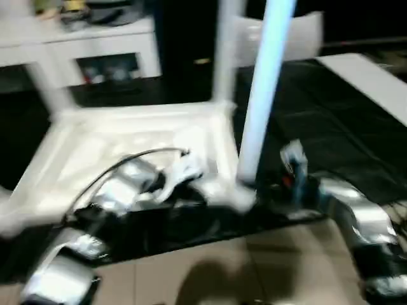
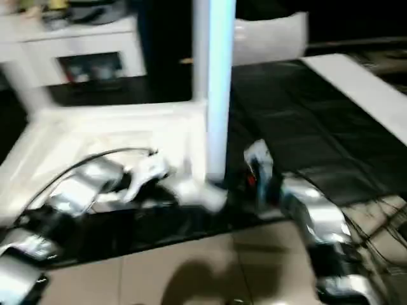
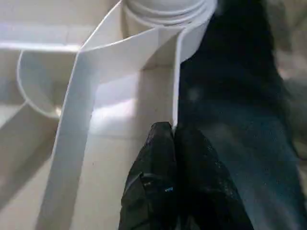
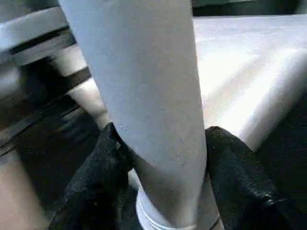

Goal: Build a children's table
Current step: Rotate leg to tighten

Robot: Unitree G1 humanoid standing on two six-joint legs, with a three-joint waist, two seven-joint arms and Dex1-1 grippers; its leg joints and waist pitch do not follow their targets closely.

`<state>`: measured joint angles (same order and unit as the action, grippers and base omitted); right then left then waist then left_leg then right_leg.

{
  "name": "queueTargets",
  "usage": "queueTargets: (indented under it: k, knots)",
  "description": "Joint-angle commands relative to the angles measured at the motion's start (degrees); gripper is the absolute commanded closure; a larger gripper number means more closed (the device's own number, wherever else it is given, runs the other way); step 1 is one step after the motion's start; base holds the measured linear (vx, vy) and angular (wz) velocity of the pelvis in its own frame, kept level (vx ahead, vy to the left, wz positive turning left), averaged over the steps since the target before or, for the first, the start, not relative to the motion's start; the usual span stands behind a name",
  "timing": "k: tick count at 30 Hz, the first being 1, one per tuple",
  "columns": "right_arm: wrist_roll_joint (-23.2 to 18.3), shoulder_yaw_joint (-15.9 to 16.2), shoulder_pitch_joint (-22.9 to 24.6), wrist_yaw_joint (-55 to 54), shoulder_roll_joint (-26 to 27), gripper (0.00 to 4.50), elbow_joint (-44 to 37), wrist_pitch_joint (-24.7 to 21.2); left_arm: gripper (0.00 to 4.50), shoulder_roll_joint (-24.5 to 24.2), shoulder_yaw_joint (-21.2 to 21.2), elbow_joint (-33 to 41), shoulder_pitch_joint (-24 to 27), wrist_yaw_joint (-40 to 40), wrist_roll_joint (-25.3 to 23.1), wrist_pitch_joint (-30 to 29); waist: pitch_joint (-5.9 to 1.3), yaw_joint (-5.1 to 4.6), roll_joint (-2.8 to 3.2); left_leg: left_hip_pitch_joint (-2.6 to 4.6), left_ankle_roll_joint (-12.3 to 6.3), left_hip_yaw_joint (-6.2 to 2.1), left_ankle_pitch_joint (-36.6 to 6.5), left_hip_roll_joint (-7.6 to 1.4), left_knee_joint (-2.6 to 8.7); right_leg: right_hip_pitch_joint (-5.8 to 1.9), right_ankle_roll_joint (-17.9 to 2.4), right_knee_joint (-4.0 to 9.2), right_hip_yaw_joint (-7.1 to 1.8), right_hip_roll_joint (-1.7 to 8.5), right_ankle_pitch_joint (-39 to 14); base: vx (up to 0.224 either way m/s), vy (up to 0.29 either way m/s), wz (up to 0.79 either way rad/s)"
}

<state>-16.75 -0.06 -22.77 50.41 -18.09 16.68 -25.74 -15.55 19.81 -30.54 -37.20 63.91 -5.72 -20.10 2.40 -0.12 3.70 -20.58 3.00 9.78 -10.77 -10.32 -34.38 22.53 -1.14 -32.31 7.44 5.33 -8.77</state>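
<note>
Table top (image 1: 121, 146) lies upside down on a dark mat (image 1: 331, 121). One leg (image 1: 264, 89) stands upright at its near right corner, another leg (image 1: 224, 51) at the far right corner.

Right gripper (image 4: 160, 158) reaches in from the mat side; black fingers (image 4: 96, 177) clamp the near leg low down, just above its socket.

Left gripper (image 3: 173, 139) comes in over the table top, jaws together, tips touching the rim beside that same leg.

Mat lies open right of the table top; tan floor (image 1: 222, 267) on the near side.

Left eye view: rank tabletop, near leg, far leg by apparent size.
1. Tabletop, lying underside up, takes the most picture area.
2. Near leg, standing at the near right corner.
3. Far leg, looks thinner and shorter, but it stands farther back and runs off the top, so true sizes may match.
</note>
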Motion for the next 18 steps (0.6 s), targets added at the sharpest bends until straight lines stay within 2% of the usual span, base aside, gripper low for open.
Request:
queueTargets:
  k: [1,2,3,4,5,6,7,8,9,11,13,14,15,16,18]
  knots:
    - [1.17,-0.75,-2.40,-10.60,4.18,2.45,1.23,-1.58,4.50,5.29,-0.21,-0.73,-0.39,-5.30,2.26,-3.17,-2.69,-0.49,-0.74,0.41,-1.06,-1.89,-23.22,-1.64,3.93,-2.43,-0.99,6.88,-0.77,3.52,-37.43,0.000,0.000,0.00]
    - [1.91,-1.00,-2.73,-12.95,4.92,2.45,1.58,-1.44,4.50,6.33,-0.75,-1.10,-0.62,-6.98,2.30,-3.80,-2.79,-1.20,-0.63,0.27,-1.41,-2.04,-23.52,-1.65,3.99,-2.65,-1.44,7.01,-0.44,3.61,-36.29,0.000,0.000,0.00]
    - [3.16,-1.70,-3.40,-17.98,6.75,2.45,2.31,-1.43,4.50,8.91,-2.24,-1.84,-1.15,-11.27,2.45,-5.25,-2.91,-1.51,-0.54,0.32,-1.56,-1.99,-23.27,-1.73,3.99,-2.63,-1.77,6.99,-0.52,3.59,-35.39,0.000,0.000,0.00]
    - [3.19,-2.27,-3.67,-19.91,7.73,2.45,2.60,-1.79,4.50,10.28,-3.22,-2.28,-1.47,-13.68,2.66,-5.84,-2.98,-2.05,0.09,0.38,-1.92,-2.06,-23.61,-1.96,4.15,-2.67,-2.80,7.02,-0.46,3.61,-33.16,0.000,0.000,0.00]
    - [3.11,-2.25,-3.62,-19.80,8.32,2.45,2.56,-0.94,4.50,11.26,-3.94,-2.57,-1.73,-15.28,2.77,-6.11,-3.26,-2.34,-0.08,0.21,-2.54,-2.17,-22.86,-2.16,4.28,-3.01,-4.02,6.73,-0.48,3.82,-29.72,0.000,0.000,0.00]
    - [3.64,-1.05,-3.03,-17.87,8.59,2.45,1.70,1.69,4.50,12.17,-4.28,-2.92,-2.01,-16.68,2.60,-5.82,-3.23,-2.32,-0.02,-0.10,-3.22,-1.99,-22.02,-2.16,4.33,-3.00,-4.93,6.59,-0.75,3.86,-27.59,0.000,0.000,0.00]
    - [4.02,-0.50,-2.80,-17.28,8.58,1.93,1.38,2.36,4.50,12.34,-4.34,-3.04,-2.08,-17.08,2.40,-5.67,-3.42,-2.22,0.00,-0.28,-3.91,-1.81,-20.52,-2.08,4.27,-3.17,-5.83,6.24,-1.07,3.96,-25.66,0.000,0.000,0.00]
    - [4.42,0.07,-2.56,-16.66,8.57,1.80,1.05,3.05,4.50,12.53,-4.39,-3.17,-2.16,-17.49,2.19,-5.51,-3.47,-2.13,-0.11,-0.47,-4.26,-1.73,-19.53,-2.11,4.26,-3.23,-6.33,6.07,-1.22,3.98,-24.48,0.000,0.000,0.00]
    - [4.74,1.00,-1.89,-15.31,8.45,1.80,0.16,3.90,4.50,12.62,-4.34,-3.57,-2.32,-18.29,1.59,-4.66,-3.61,-1.89,-0.27,-0.62,-5.07,-1.57,-17.36,-2.10,4.17,-3.33,-7.17,5.79,-1.43,3.97,-22.62,0.000,0.000,0.00]
    - [4.33,1.19,-1.28,-14.63,8.47,1.80,-0.76,3.71,4.50,12.39,-4.09,-3.87,-2.43,-18.43,0.93,-3.80,-3.62,-1.55,-0.19,-0.64,-5.90,-1.50,-15.81,-2.18,4.14,-3.41,-7.81,5.55,-1.56,3.97,-21.96,0.000,0.000,0.00]
    - [4.01,1.08,-1.03,-14.65,8.50,1.41,-1.12,3.73,4.50,12.21,-3.96,-3.89,-2.42,-18.15,0.73,-3.59,-3.65,-0.97,-0.09,-0.76,-6.24,-1.41,-14.11,-2.25,4.13,-3.55,-7.91,5.40,-1.62,3.98,-21.41,0.000,0.000,0.00]
    - [4.16,1.26,-0.64,-13.84,7.72,1.35,-1.24,4.53,4.50,11.59,-3.73,-3.64,-2.24,-17.31,0.58,-3.30,-3.65,-0.97,-0.09,-0.76,-6.24,-1.41,-14.11,-2.25,4.13,-3.55,-7.91,5.40,-1.62,3.98,-21.41,0.000,0.000,0.00]
    - [4.17,1.49,0.15,-11.17,5.59,1.33,-1.35,6.60,4.50,9.88,-2.78,-2.94,-1.61,-14.80,0.47,-2.22,-3.75,-0.29,-0.21,-0.67,-6.38,-1.37,-13.60,-2.28,4.10,-3.60,-7.51,5.42,-1.61,4.14,-21.83,0.000,0.000,0.00]
    - [4.01,1.49,0.40,-9.85,4.77,1.23,-1.42,7.31,4.50,9.23,-2.42,-2.70,-1.37,-13.84,0.48,-1.75,-3.76,-0.05,-0.16,-0.60,-6.56,-1.24,-12.98,-2.38,4.07,-3.58,-7.57,5.29,-1.76,4.12,-21.10,0.000,0.000,0.00]
    - [3.33,1.25,0.93,-6.72,2.96,0.89,-1.99,8.03,4.50,7.90,-1.75,-2.10,-0.82,-11.68,0.66,-0.93,-3.82,0.09,-0.16,-0.80,-6.88,-1.30,-12.33,-2.47,4.11,-3.81,-7.84,5.08,-1.80,4.13,-20.17,0.000,0.000,0.00]
